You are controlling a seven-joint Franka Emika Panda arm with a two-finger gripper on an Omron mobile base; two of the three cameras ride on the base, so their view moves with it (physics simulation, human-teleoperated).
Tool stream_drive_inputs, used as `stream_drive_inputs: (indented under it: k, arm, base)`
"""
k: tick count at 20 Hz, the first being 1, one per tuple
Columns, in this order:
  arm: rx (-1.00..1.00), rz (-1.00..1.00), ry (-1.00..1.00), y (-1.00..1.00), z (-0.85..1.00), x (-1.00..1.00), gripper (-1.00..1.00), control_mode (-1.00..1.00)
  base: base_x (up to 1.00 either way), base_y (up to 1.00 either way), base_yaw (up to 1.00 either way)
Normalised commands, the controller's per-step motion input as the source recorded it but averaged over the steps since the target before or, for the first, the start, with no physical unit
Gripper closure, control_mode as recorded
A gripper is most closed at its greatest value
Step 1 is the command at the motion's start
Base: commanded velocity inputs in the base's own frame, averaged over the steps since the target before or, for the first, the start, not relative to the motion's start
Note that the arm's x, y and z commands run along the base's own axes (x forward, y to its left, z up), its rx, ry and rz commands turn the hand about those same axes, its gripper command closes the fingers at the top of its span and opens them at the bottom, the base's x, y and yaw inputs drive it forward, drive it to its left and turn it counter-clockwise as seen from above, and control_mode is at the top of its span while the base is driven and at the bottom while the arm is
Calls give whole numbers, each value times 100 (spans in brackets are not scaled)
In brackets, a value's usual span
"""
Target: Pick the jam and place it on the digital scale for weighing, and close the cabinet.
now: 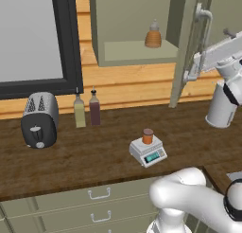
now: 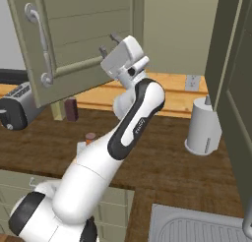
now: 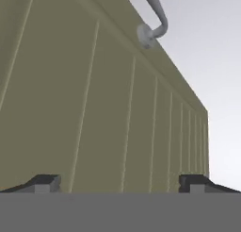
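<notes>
Chrome-grey toaster (image 1: 39, 119) stands at the left of the wooden counter (image 1: 71, 156), with two bottles (image 1: 86, 109) just to its right against the wall. Further right, the jam (image 1: 148, 136) sits upright on the top plate of the digital scale (image 1: 148, 152), so that half of the task looks done. Above it, the cabinet (image 1: 134, 52) is wide open, a tan ribbed bottle (image 1: 153, 36) on its shelf, and its door (image 1: 189, 42) swings out toward the robot with the silver handle (image 1: 203, 38) on the outer face. At the far right, the gripper (image 2: 109, 45) hovers just beside the door's lower panelled face, jaws spread wide and holding nothing. What remains is pushing the door shut. The risk I see: an open finger may catch on the handle or a panel ridge, or slide off the door's edge as it swings, leaving it ajar.
</notes>
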Motion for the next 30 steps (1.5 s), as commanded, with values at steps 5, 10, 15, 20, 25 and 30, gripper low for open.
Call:
stream_drive_inputs:
  k: [5, 10, 15, 20, 25, 30]
  arm:
    - [-15, -27, 4, 91, 0, 93, -100, -100]
    - [-13, -46, 14, 36, 0, 73, -100, -100]
    - [-12, -61, 14, 14, 0, 83, -100, -100]
    - [-2, -43, 22, 0, -16, 100, -100, -100]
    - [1, -21, 19, -35, -48, 100, -100, -100]
    - [1, -12, 10, -36, -34, 100, -100, -100]
  base:
    - [0, 0, 0]
    - [0, 0, 0]
    - [0, 0, 0]
    - [0, 0, 0]
    - [0, 0, 0]
    - [0, 0, 0]
